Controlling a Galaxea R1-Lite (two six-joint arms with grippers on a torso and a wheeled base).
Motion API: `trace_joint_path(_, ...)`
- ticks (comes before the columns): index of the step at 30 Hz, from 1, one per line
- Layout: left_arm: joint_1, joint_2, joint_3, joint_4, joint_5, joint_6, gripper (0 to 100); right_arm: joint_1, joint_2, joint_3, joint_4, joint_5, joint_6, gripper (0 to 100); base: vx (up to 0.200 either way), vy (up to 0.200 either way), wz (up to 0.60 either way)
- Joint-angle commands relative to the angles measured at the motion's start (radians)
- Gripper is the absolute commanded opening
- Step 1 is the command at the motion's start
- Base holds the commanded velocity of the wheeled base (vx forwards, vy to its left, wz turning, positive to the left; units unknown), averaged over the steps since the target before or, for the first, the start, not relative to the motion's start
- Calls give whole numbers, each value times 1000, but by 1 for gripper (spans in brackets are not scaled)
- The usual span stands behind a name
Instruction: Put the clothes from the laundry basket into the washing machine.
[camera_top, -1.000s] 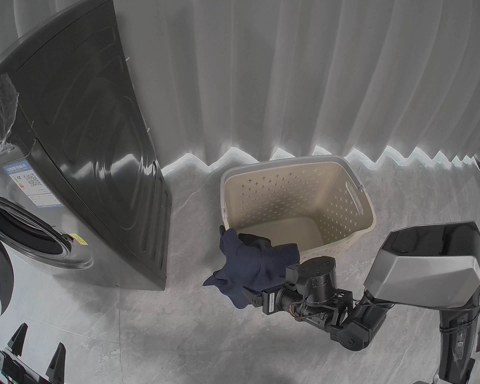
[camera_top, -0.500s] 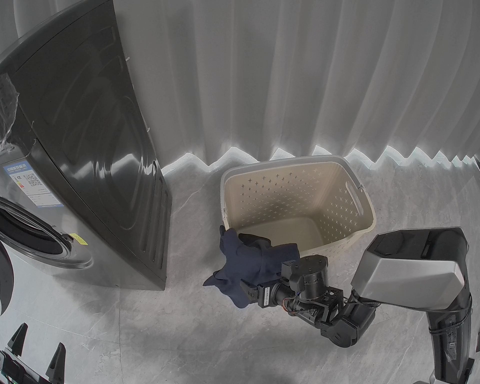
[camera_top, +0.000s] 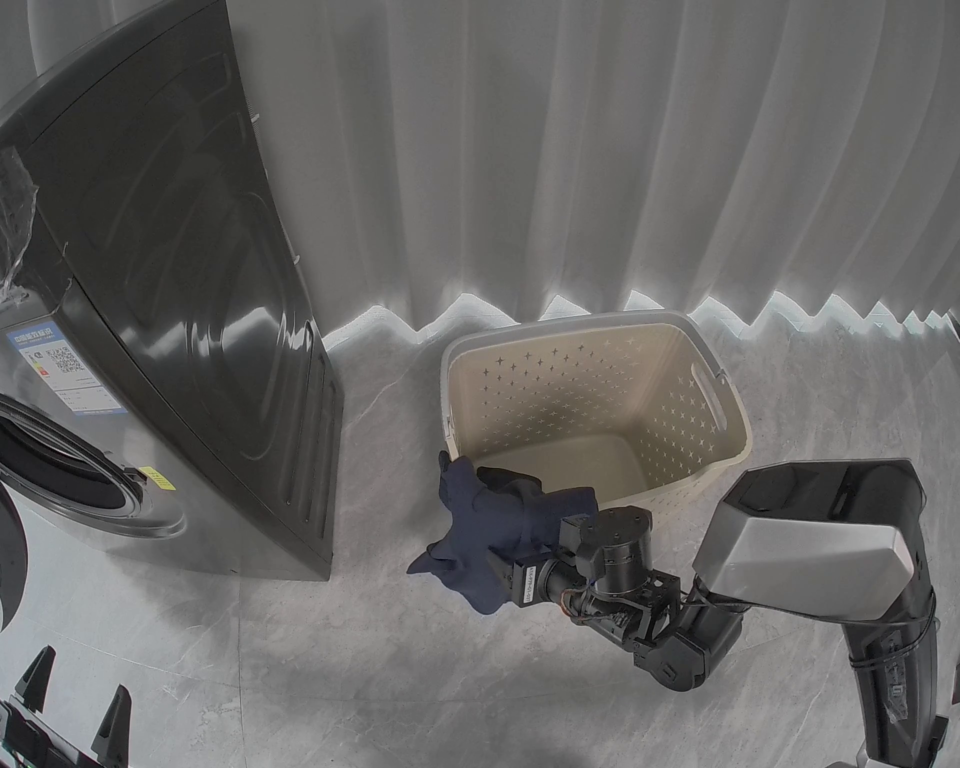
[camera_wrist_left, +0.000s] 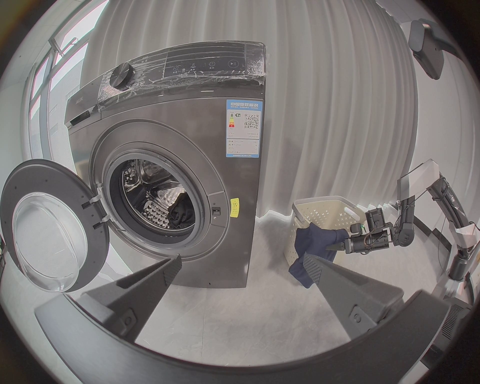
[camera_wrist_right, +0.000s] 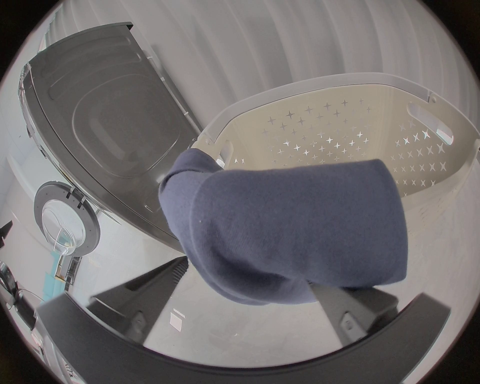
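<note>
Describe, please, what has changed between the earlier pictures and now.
The right gripper has edged toward the robot's left, further into the navy cloth draped over the near rim of the laundry basket, jaws open, nothing gripped yet. Navy cloth, laundry basket, washing machine and left gripper stayed put.

Soft, matt navy cloth (camera_wrist_right: 290, 225) is hanging at the right end effector (camera_wrist_right: 250, 280); beyond it a smooth cream plastic basket (camera_wrist_right: 350, 115) is sitting, and to its left a glossy grey metal washing machine (camera_wrist_right: 110, 115) is gleaming.
</note>
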Motion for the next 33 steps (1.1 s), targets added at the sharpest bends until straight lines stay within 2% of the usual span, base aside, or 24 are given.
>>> trace_joint_path(1,0,-16,18,0,1,-2,100,10,-1,4,-2,0,0,0,0,0,0)
trace_joint_path(7,0,-16,18,0,1,-4,100,21,-8,13,-5,0,3,0,0,0,0)
trace_joint_path(15,0,-16,18,0,1,-8,100,55,-100,101,-68,0,2,0,0,0,0)
trace_joint_path(17,0,-16,18,0,1,-10,100,61,-200,166,-69,0,3,0,0,0,0)
trace_joint_path(21,0,-16,18,0,1,-10,100,64,-360,234,-69,2,11,0,0,0,0)
trace_joint_path(26,0,-16,18,0,1,-11,100,80,-553,329,-68,9,52,0,0,0,0)
trace_joint_path(29,0,-16,18,0,1,-13,100,93,-669,387,-66,15,51,0,0,0,0)
trace_joint_path(33,-1,-16,18,0,1,-11,100,101,-814,403,-57,32,39,0,0,0,0)
